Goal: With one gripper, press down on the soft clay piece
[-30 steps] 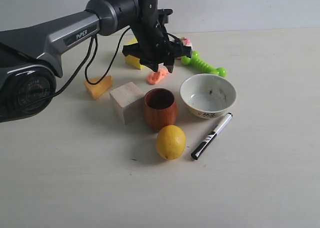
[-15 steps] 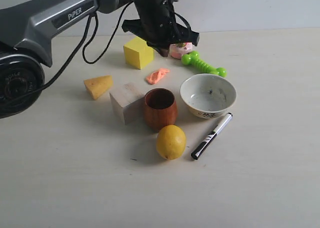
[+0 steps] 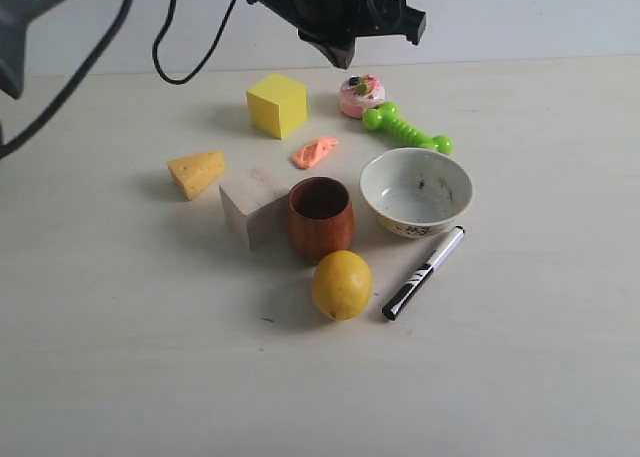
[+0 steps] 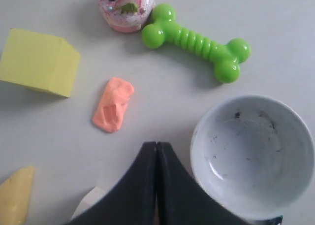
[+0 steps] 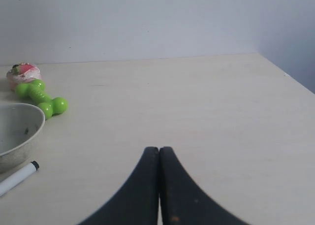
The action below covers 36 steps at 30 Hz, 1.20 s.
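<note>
The salmon-orange soft clay piece (image 3: 316,152) lies flat on the table between the yellow cube and the brown cup; the left wrist view shows it (image 4: 113,104) as a flattened lump. My left gripper (image 3: 338,53) hangs high above the table, well clear of the clay, its black jaws pressed together with nothing between them (image 4: 156,145). The right gripper (image 5: 159,149) is shut too and empty, over bare table; the exterior view does not show it.
Around the clay stand a yellow cube (image 3: 277,104), a cheese wedge (image 3: 197,172), a wooden block (image 3: 251,205), a brown cup (image 3: 321,217), a lemon (image 3: 341,284), a white bowl (image 3: 416,190), a marker (image 3: 424,272), a green dumbbell toy (image 3: 405,129) and a pink cupcake (image 3: 360,95).
My left arm has risen steadily from just above the clay to near the top of the exterior view. The clay lies uncovered where it was. Other objects have not moved.
</note>
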### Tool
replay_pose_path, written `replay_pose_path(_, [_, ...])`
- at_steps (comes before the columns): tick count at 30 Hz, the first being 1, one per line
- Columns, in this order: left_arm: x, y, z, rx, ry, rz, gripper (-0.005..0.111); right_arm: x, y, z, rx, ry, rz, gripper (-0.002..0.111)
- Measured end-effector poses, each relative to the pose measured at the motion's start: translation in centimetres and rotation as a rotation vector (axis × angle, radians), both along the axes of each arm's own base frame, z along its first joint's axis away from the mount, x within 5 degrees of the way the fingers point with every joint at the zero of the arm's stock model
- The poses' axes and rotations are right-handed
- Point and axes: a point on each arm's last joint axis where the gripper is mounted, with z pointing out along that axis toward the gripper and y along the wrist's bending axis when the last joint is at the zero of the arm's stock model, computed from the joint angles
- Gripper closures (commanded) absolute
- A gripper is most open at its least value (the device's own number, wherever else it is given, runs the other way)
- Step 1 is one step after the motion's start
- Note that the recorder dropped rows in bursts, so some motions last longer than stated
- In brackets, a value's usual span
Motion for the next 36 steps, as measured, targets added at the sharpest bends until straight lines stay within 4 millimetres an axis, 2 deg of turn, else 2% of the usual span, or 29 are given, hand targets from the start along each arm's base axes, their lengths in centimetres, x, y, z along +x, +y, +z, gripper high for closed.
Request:
replay_pose_path(6, [-2.4, 1.6, 2.9, 0.004, 0.001, -0.008, 0.107, 0.0, 0.0, 0.0, 0.000, -0.002, 0.000, 0.108])
replay_pose_path(14, [-8.1, 4.6, 7.8, -0.020, -0.050, -0.033, 0.107, 0.0, 0.0, 0.0, 0.000, -0.002, 0.000, 0.108])
replay_pose_path(20, [-12.3, 9.9, 12.1, -0.048, -0.184, 0.041, 0.107, 0.0, 0.0, 0.0, 0.000, -0.002, 0.000, 0.108])
replay_pose_path(26, [-17.9, 15.6, 15.6, -0.153, -0.296, 0.054, 0.107, 0.0, 0.0, 0.0, 0.000, -0.002, 0.000, 0.108])
replay_pose_path(29, [-20.5, 18.6, 16.7, -0.167, -0.371, 0.063, 0.107, 0.0, 0.0, 0.0, 0.000, -0.002, 0.000, 0.108])
replay_pose_path(36, [-25.4, 24.0, 18.6, -0.222, -0.480, 0.093, 0.107, 0.0, 0.0, 0.0, 0.000, -0.002, 0.000, 0.108])
